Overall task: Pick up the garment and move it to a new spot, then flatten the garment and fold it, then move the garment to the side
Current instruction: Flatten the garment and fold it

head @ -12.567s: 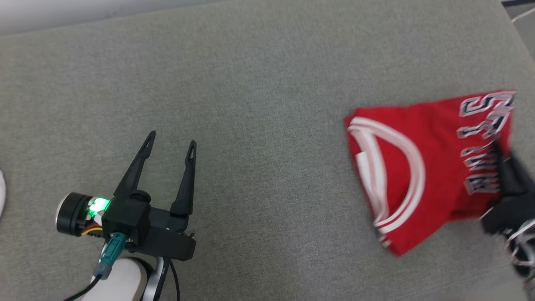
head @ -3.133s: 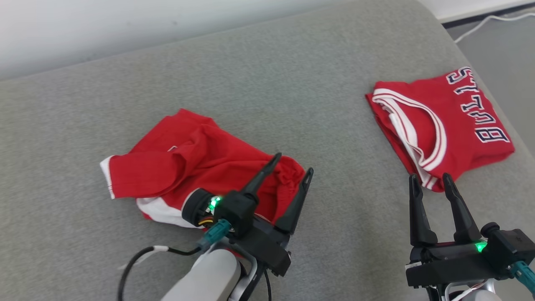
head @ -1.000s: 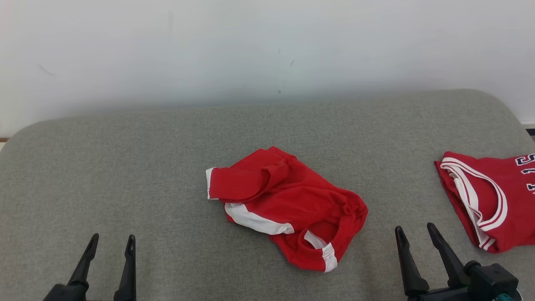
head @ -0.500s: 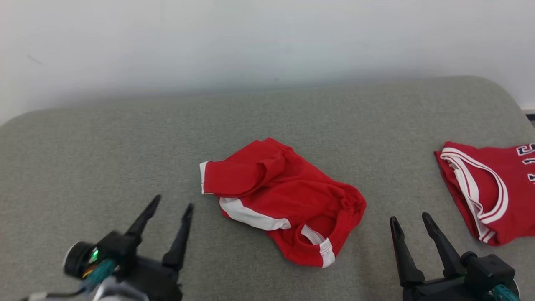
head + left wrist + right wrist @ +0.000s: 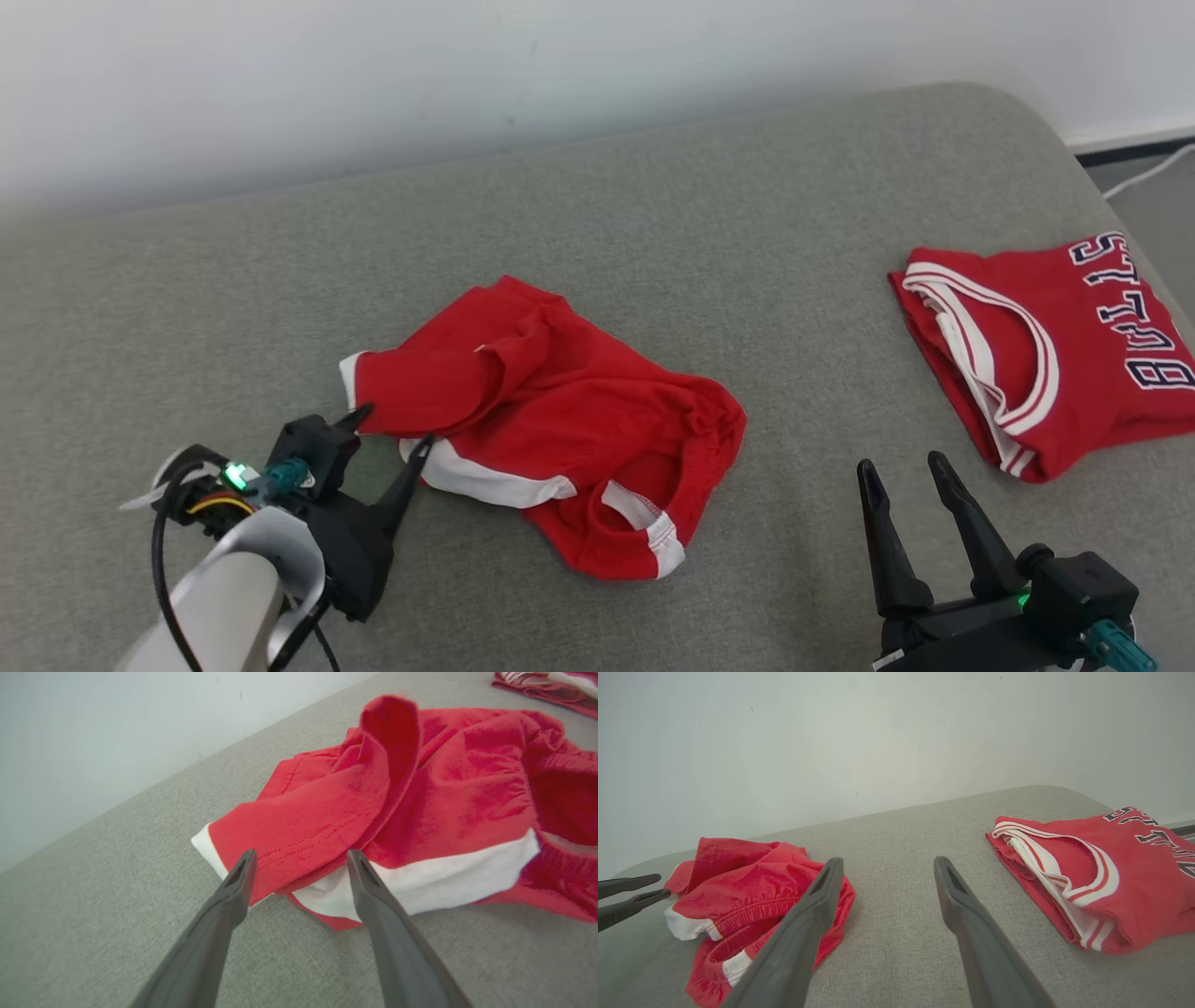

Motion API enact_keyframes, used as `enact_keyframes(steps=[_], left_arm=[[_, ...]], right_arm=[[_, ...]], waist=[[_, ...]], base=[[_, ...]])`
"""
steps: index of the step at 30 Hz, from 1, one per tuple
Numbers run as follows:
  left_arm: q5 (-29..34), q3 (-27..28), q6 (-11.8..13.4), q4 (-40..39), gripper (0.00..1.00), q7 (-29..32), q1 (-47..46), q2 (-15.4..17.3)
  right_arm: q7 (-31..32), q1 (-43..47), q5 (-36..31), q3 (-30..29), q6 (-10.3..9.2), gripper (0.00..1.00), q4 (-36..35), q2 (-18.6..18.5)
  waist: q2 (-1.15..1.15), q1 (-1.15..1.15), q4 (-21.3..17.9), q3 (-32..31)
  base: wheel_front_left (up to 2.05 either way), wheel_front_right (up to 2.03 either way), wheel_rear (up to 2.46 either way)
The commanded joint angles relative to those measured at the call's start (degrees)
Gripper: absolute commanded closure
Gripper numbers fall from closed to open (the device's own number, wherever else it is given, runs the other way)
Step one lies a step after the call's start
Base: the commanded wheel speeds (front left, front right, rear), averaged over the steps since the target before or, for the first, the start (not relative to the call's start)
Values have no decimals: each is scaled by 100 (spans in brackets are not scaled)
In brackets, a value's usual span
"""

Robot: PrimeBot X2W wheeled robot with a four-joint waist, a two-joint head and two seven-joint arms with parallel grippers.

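The folded red jersey [image 5: 1074, 364] bears lettering [image 5: 1134, 313] that reads "BULLS", in dark capitals with white outlines, running up its right side in the head view. In the right wrist view the same lettering shows at a slant, partly cut off and unreadable.

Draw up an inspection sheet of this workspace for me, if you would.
Surface: grey padded surface, fabric-covered.
Job's things: red shorts, crumpled, mid-surface.
Clutter: red jersey, folded, at the right, apart from the shorts.
Claws: left claw open, tips at the shorts' white-trimmed hem; right claw open, empty, near edge.
Cables: black cable on the left arm; white cable on the floor.
Surroundings: white wall behind.
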Motion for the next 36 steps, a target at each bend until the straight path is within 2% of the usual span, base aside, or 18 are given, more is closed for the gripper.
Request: enact_keyframes(steps=[1,5,6,7,8,9,17,22,28,36], left_arm=[[24,-12,-24,44,0,-15,-57,34],[196,-97,-14,552,0,-130,-329,84],[226,-112,-16,667,15,-169,-381,74],[232,-123,-21,770,52,-222,-423,57],[217,-112,3,854,82,-285,-463,31],[236,-103,38,915,100,-350,-507,24],[202,-34,244,1050,100,-719,-677,-4],[-29,147,304,599,100,-740,-517,35],[-205,167,491,-805,100,-292,147,244],[-593,113,894,-3095,100,815,1616,649]], right_arm=[[-34,-78,19,-1,-6,0,12,5],[-109,-127,37,10,-6,0,87,26],[-125,-148,42,18,-6,0,96,26],[-145,-165,46,12,-6,0,110,25],[-158,-181,48,7,-6,0,124,23],[-162,-189,52,1,-6,0,133,22],[-199,-193,24,-67,-6,0,171,59],[-187,-132,49,-93,-6,0,160,74],[-160,1,92,-152,-6,0,138,68],[-59,106,93,-220,-6,0,61,11]], waist=[[-1,-1,-193,195],[-1,-1,-282,279],[-1,-1,-296,293],[-1,-1,-304,302],[-1,-1,-310,312],[-1,-1,-311,318],[-1,-1,-193,329],[-1,-1,-75,262],[-1,-1,205,132],[-1,-1,633,16]], base=[[0,0,0],[0,0,0],[0,0,0],[0,0,0],[0,0,0],[0,0,0],[0,0,0],[0,0,0],[0,0,0],[0,0,0]])
